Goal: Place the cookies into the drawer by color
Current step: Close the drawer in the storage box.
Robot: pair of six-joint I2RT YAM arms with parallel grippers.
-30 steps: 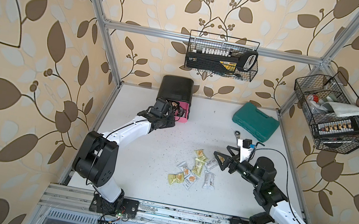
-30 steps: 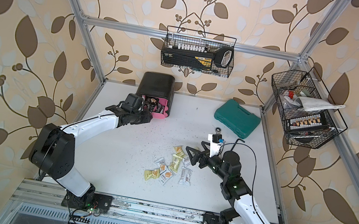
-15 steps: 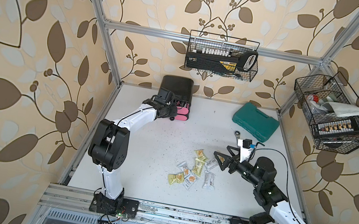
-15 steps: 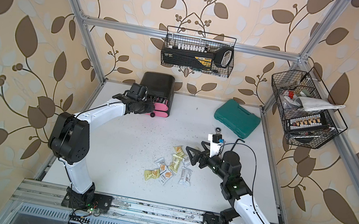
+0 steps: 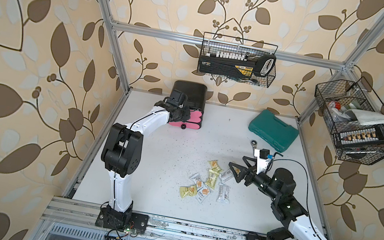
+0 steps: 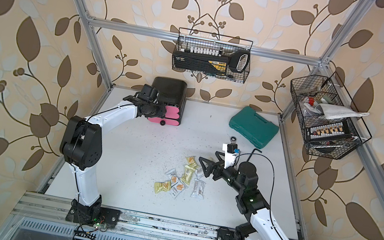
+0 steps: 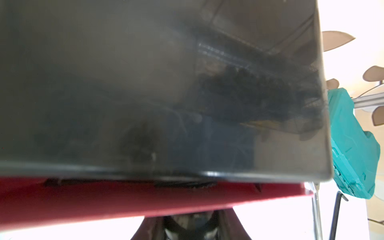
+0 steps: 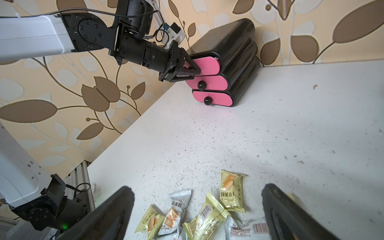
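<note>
In both top views: black rounded three-drawer cabinet [image 5: 190, 91], pink fronts, tabletop's far-left corner; crinkly yellow and white cookie packets [image 5: 206, 182] right of centre.
Left wrist: cabinet top, pink drawer front, teal case at right edge.
Right wrist: left gripper [image 8: 192, 69] at top drawer front, grip untellable; right gripper [image 8: 196, 189] spread wide over packets.
Judged step: top drawer handling; next, pinch one packet.

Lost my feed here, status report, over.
Left end effector shut on top drawer. Right end effector open over cookies loose on table. Nothing blocking.

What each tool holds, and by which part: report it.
The left tool is shut on the top drawer, apparently at its knob, which the fingers hide. The right tool stands open above the cookies, holding nothing.
</note>
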